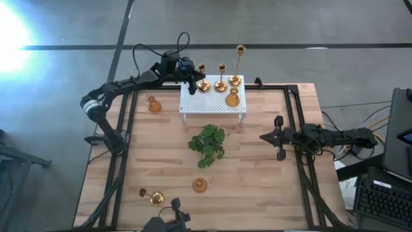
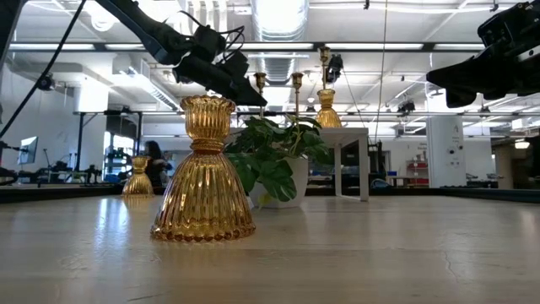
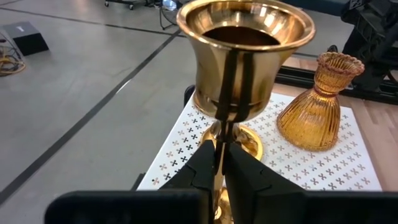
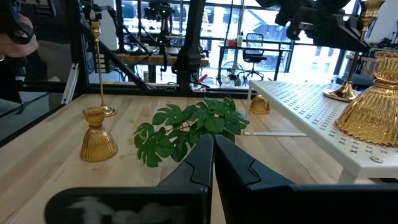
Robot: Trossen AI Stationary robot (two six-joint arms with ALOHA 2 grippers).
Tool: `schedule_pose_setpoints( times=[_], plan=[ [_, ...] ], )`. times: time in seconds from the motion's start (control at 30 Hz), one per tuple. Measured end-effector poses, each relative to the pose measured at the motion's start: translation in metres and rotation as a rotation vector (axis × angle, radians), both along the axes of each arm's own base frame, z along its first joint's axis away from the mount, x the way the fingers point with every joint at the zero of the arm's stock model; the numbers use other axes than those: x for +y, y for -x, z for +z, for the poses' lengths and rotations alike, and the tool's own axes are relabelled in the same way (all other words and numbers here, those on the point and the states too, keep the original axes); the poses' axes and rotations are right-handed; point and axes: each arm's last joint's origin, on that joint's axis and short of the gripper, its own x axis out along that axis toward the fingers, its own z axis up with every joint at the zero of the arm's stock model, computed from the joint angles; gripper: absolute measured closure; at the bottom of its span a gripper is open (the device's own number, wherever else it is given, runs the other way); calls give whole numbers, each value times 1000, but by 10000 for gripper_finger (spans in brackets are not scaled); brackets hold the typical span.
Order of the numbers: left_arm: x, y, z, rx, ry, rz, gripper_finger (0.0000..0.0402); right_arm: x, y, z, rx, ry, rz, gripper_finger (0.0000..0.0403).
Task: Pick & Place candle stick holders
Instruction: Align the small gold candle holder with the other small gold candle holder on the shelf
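The left gripper [image 1: 195, 82] pinches the stem of a short shiny brass cup-topped candle holder [image 3: 245, 59] standing on the white perforated stand [image 1: 212, 103]; the right gripper [image 1: 278, 138], fingers pressed together, waits over the wooden table [image 1: 257, 187].

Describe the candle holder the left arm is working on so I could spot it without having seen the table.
Find the white perforated stand at the table's far edge. Three brass stemmed holders stand in a row along its back, with a squat amber ribbed glass holder in front. The one you want is the short brass goblet-cupped holder at the row's left end, its stem pinched between the left gripper fingers; it is the shortest stem.
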Motion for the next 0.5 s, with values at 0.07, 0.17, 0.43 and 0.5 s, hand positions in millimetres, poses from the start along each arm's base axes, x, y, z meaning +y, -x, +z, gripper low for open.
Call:
schedule_pose_setpoints(
  times=[0.07,0.17,0.43,0.5],
  plan=[
    [0,0,0,2,1,5,367,0,0,0,0,0,0,394],
    [0,0,-1,10,6,8,360,0,0,0,0,0,1,394],
    [0,0,-2,12,10,2,359,0,0,0,0,0,0,394],
    [0,0,-2,10,11,-1,357,0,0,0,0,0,0,394]
  ],
)
